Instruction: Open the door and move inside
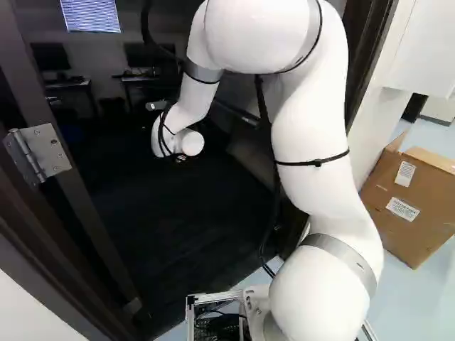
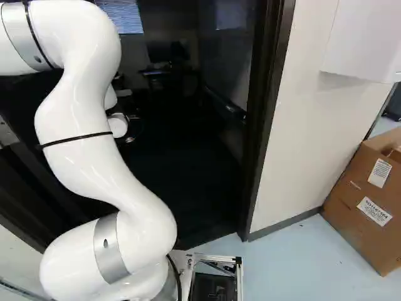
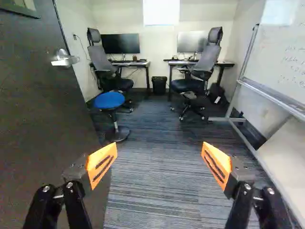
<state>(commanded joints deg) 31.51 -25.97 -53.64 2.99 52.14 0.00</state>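
Reaching past the dark jamb (image 2: pixel 266 125), I hold my fingers (image 3: pixel 101 164) spread wide, nothing between them. The door (image 3: pixel 43 119) stands swung inward beside me, its lever (image 3: pixel 63 59) well apart. Opening looks done; moving in comes next. My base (image 2: pixel 216 258) should roll forward slowly, though side clearance is hard to judge in that gloom.
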